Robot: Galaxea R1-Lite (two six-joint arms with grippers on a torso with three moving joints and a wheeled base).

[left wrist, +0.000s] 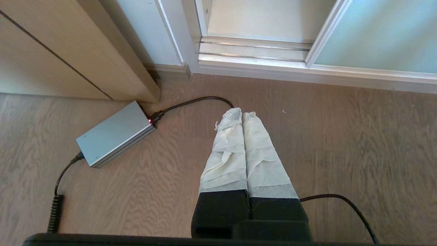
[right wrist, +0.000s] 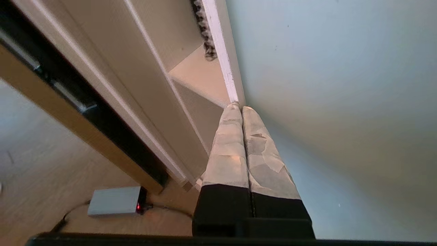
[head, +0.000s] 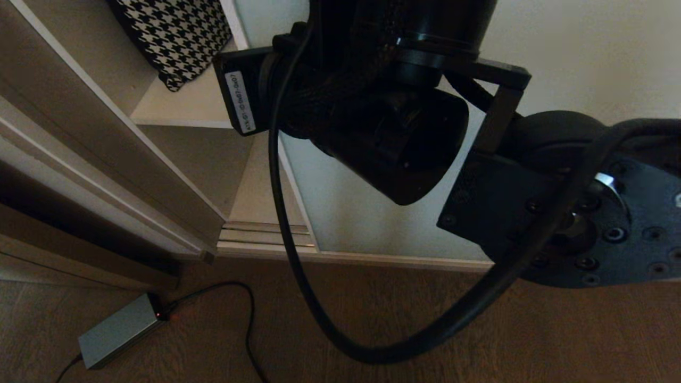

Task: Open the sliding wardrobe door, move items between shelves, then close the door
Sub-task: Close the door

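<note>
Right gripper point(right wrist: 241, 108), tape-wrapped fingers pressed together and holding nothing, is sitting with its tips at the off-white frame edge of the tall sliding wardrobe door of frosted pale blue-green glass point(right wrist: 324, 85). Judging by that placement, it is using the shut fingers as a blunt pusher against the frame, not as a pincher. The door is standing partly open; a narrow gap is showing plain beige wardrobe shelves point(head: 181, 109) behind it.

Left gripper point(left wrist: 243, 114), also pressed together and empty, is hanging parked low over the brown wood-grain floor point(left wrist: 341, 147), out of the working arm's way.

Head view: the right arm is blocking most of the scene, but this view is giving the black-and-white houndstooth cushion point(head: 173, 34) resting on the upper shelf. The right wrist view is the only one showing finger-to-frame closeness. The left wrist view is showing the bottom sliding track point(left wrist: 252, 51) and the grey metal power box point(left wrist: 114, 135) with its red light on the floor.

No plush toys are visible in any view.
</note>
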